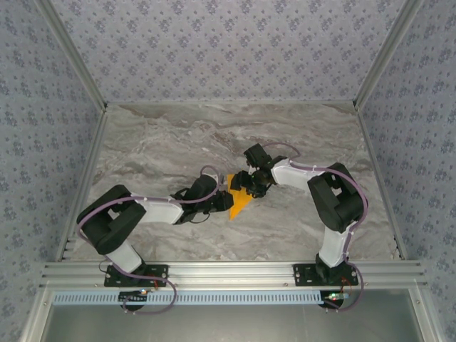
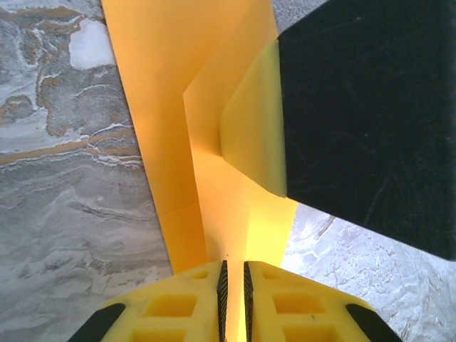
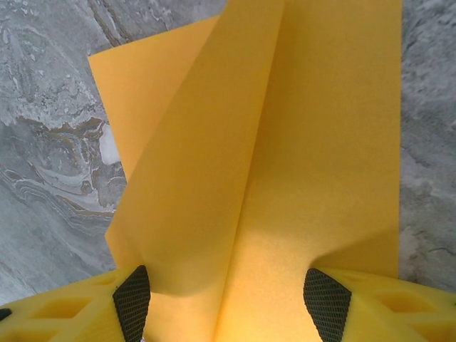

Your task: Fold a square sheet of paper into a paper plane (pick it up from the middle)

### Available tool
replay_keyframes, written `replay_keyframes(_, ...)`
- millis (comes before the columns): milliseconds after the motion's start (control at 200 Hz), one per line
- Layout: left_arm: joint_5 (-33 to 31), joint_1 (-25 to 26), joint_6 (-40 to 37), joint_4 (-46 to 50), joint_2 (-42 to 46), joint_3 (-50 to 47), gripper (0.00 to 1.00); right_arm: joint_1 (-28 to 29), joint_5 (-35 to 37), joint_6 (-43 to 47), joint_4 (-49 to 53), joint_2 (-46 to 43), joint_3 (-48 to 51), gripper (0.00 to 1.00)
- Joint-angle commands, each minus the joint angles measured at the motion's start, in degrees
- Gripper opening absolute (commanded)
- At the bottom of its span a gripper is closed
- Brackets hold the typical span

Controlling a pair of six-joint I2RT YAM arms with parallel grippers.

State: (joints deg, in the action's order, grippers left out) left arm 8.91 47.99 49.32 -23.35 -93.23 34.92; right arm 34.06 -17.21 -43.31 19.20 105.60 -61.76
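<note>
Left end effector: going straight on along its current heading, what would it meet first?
The left end effector is slightly open at the orange paper, so folded paper lies directly ahead. Beyond it, likely the right end effector, whose yellow finger sits just right of that line; depth unclear.

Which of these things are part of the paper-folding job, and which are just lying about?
Part of the job: orange paper; left gripper, slightly open at it; right gripper, open with the paper between its fingers.
Just surroundings: marble table; patterned walls.
</note>
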Motion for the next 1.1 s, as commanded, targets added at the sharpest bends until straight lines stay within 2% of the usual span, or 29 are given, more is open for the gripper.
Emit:
replay_keyframes(0, -1.23, -0.24, -1.1, 1.55, -0.37, 1.18, 0.17, 0.44, 5.44, -0.55, 5.75, 6.9, 4.0, 0.66)
replay_keyframes(465, -0.9, -0.26, -0.97, 2.27, -0.73, 1.73, 0.17, 0.74, 5.17, -0.75, 5.63, 7.94, 3.73, 0.6)
replay_keyframes(625, -2.39, -0.25, -1.41, 3.77, 1.94, 1.38, 0.17, 1.08, 5.65, -0.5, 6.31, 8.83, 3.14, 0.6)
replay_keyframes(804, -3.02, -0.26, -1.84, 3.67, 5.41, 0.42, 0.17, 1.41, 5.7, -0.38, 6.71, 9.78, 2.29, 0.63)
replay_keyframes(1094, 1.26, -0.24, -0.76, -1.2, 2.87, 0.85, 0.17, 1.7, 5.52, -0.28, 7.25, 10.94, 1.46, 0.67)
